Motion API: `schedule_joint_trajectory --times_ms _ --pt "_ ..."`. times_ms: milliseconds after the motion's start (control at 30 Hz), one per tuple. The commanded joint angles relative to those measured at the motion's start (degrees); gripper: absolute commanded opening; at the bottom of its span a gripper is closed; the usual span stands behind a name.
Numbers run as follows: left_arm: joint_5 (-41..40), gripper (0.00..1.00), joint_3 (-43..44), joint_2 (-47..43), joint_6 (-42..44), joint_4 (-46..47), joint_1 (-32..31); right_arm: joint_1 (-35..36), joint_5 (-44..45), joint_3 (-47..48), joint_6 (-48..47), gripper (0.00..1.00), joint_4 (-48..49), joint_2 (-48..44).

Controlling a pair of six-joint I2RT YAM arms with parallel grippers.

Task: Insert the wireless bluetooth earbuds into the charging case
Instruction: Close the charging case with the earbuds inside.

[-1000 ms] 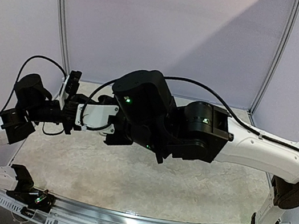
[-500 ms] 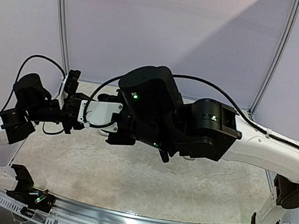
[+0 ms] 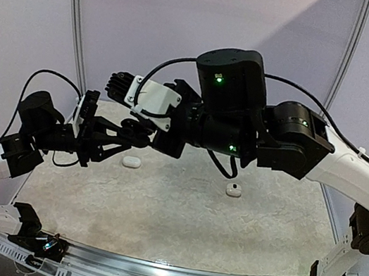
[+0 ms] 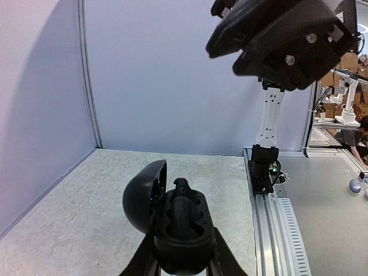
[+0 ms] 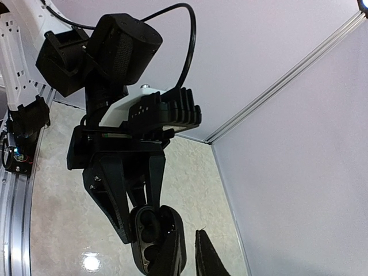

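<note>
The left gripper is squeezing the charging case and holding it up in the air with its lid open. The right gripper is hanging above the case. I cannot tell if it is squeezed shut. One white earbud is lying on the table under the case. Another white earbud is lying farther from the case, on the right arm's side.

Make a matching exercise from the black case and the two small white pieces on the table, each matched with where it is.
Things:
1. black case
2. plain white piece
3. white piece with a dark spot

Places:
A. on the table, further right
B. in the left gripper, lid open
C. on the table, further left

Pairs: 1-B; 2-C; 3-A
</note>
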Motion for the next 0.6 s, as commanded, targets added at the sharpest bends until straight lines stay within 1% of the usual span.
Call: schedule_joint_trajectory --times_ms 0,167,567 --pt "0.72 0.00 0.86 -0.41 1.17 -0.80 -0.93 -0.86 -3.34 2.38 2.25 0.10 -1.44 2.82" --pt "0.72 0.00 0.88 -0.41 1.33 -0.93 -0.97 -1.70 -5.57 3.55 2.66 0.10 -2.58 4.51" --pt "0.55 0.00 0.88 -0.49 1.51 -0.79 -1.06 -3.57 -7.72 3.24 6.09 0.09 -4.17 6.23"
